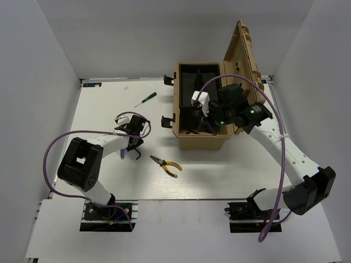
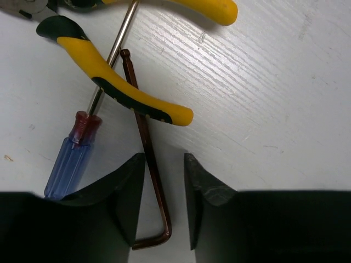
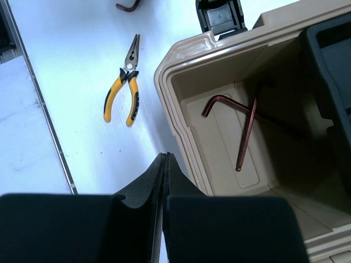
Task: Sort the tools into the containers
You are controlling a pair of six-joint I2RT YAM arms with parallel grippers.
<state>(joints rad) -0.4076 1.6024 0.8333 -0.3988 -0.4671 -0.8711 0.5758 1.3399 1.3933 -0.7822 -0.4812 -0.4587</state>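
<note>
top external view: the tan toolbox point(image 1: 200, 141) stands open at the far right of the table point(image 1: 109, 181), with its lid point(image 1: 241, 55) tipped up behind it. the right gripper point(image 3: 165, 158) hangs at the near edge of the box. its fingers are pressed flat together and nothing is between them. in the right wrist view, two brown hex keys point(image 3: 248, 129) lie crossed on the floor of the box. one pair of yellow-handled pliers point(image 1: 166, 165) lies alone on the table in front of the box, apart from both arms. a thin screwdriver point(image 1: 146, 99) lies by itself toward the far edge.

the left gripper point(image 2: 162, 203) is down at the table left of the box. its fingers point(image 2: 127, 192) are spread, one on each side of a single brown hex key point(image 2: 149, 159) that lies flat on the table. the key's short bent end points toward the left finger. i cannot tell whether either finger touches it. the long end of this key runs under the handle of a second pair of pliers point(image 2: 126, 93). a blue-handled screwdriver point(image 2: 68, 164) lies just beside them, its shaft crossing that same handle.
</note>
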